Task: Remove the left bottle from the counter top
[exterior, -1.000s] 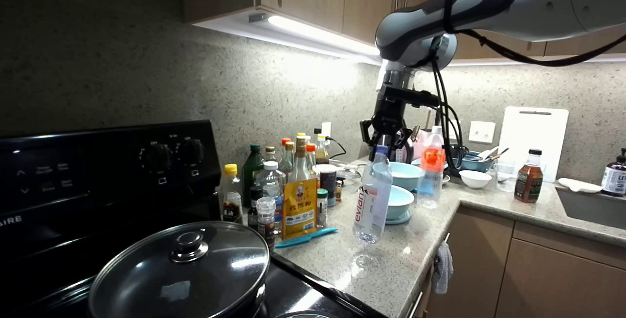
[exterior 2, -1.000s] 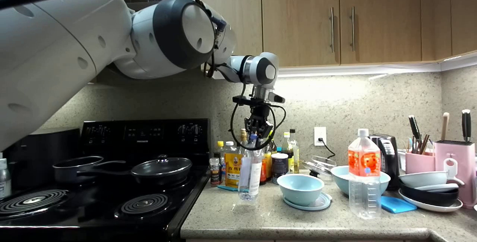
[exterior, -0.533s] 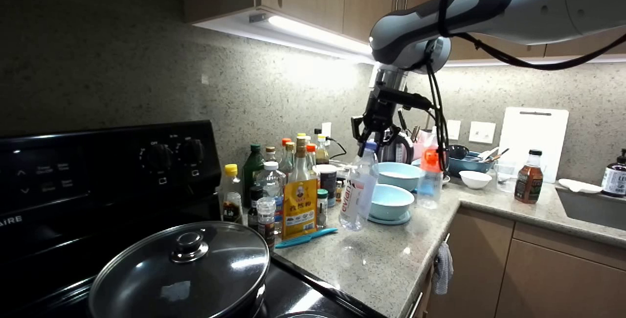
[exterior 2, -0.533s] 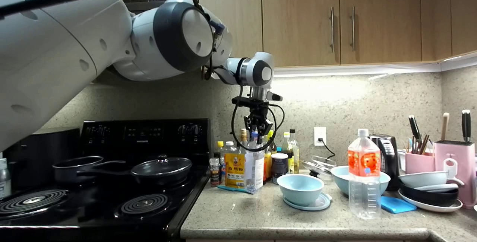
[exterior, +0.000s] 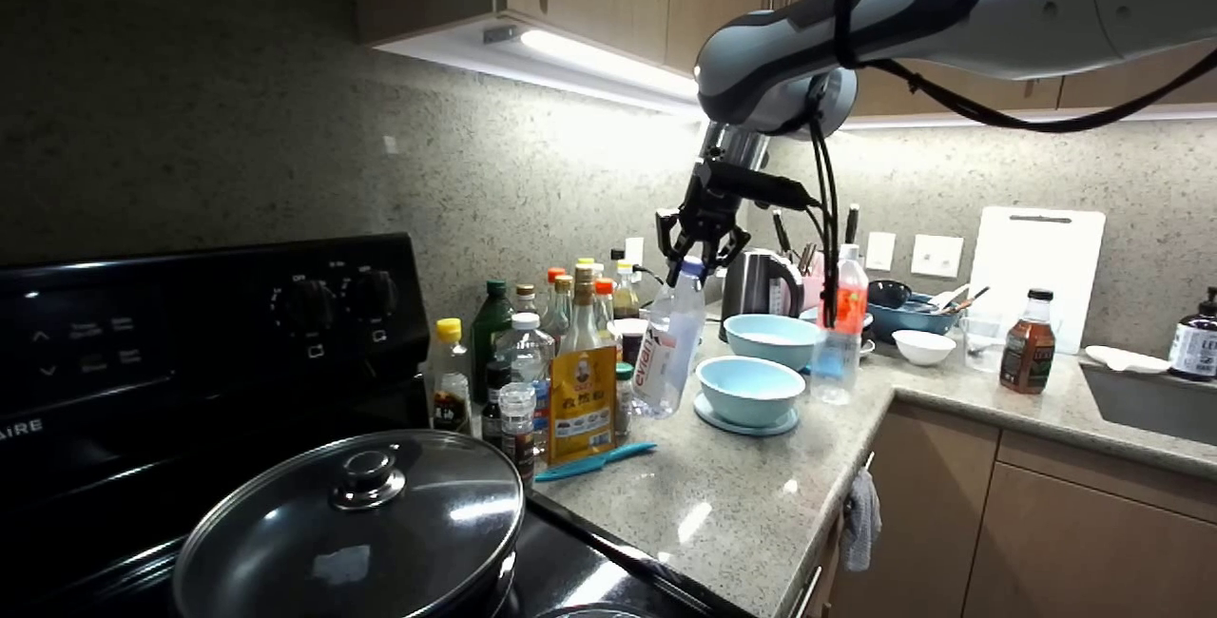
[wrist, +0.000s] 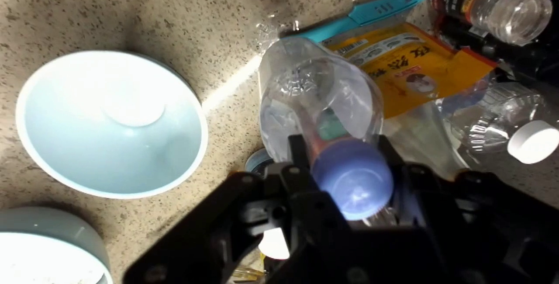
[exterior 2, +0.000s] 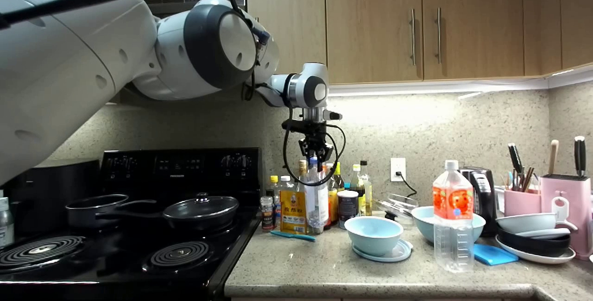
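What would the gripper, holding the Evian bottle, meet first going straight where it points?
Probably the speckled counter top, under the Evian bottle; depth is unclear, with the teal knife near that line.

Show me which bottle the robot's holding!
The Evian bottle with the blue cap: it alone sits between the fingers. The orange-labelled bottle stands free on the counter top.

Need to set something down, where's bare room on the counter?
The widest bare counter top lies between the stove and the nearest blue bowl, in front of the teal knife. A smaller patch separates that bowl from the orange-labelled bottle. It's crowded behind the knife: condiment bottles stand close and the gripper holds the left bottle nearby.
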`<state>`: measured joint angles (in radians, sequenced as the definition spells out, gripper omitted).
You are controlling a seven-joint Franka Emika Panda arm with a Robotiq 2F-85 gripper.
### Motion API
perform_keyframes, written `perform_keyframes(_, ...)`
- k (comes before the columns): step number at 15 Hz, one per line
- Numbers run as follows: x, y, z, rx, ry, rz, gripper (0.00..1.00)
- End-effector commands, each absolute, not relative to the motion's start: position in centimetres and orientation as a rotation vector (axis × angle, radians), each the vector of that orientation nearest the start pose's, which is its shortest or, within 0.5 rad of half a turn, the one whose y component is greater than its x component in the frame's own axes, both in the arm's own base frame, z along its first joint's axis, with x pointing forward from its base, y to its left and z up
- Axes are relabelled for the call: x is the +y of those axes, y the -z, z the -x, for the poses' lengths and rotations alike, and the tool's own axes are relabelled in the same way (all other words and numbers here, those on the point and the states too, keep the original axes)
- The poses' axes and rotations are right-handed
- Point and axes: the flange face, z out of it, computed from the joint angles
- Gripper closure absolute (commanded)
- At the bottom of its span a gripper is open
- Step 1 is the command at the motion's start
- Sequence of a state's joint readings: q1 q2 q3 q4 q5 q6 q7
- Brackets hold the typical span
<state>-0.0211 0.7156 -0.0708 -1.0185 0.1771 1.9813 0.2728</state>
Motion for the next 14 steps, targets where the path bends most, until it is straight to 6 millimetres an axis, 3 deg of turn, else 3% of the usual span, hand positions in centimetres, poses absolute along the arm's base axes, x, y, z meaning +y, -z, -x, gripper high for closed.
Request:
perform_keyframes(1, -6.7, -45.9, -76.1, 0.706, 0.287, 2.904, 0.86)
perform_keyframes(5, -8.9, -45.5, -74.4, 0.79, 0.077, 2.899, 0.86)
perform_keyframes(9, -9.9, -44.5, -71.0, 0.78, -0.235, 2.805, 0.86)
perform_keyframes(11, -11.3, -44.0, -70.4, 0.807, -0.176, 2.756, 0.86)
perform_keyframes(12, -10.6, -43.7, -72.3, 0.796, -0.173, 2.819, 0.61)
perform_keyframes(14, -11.5, -43.5, -71.6, 0.82, -0.184, 2.791, 0.61)
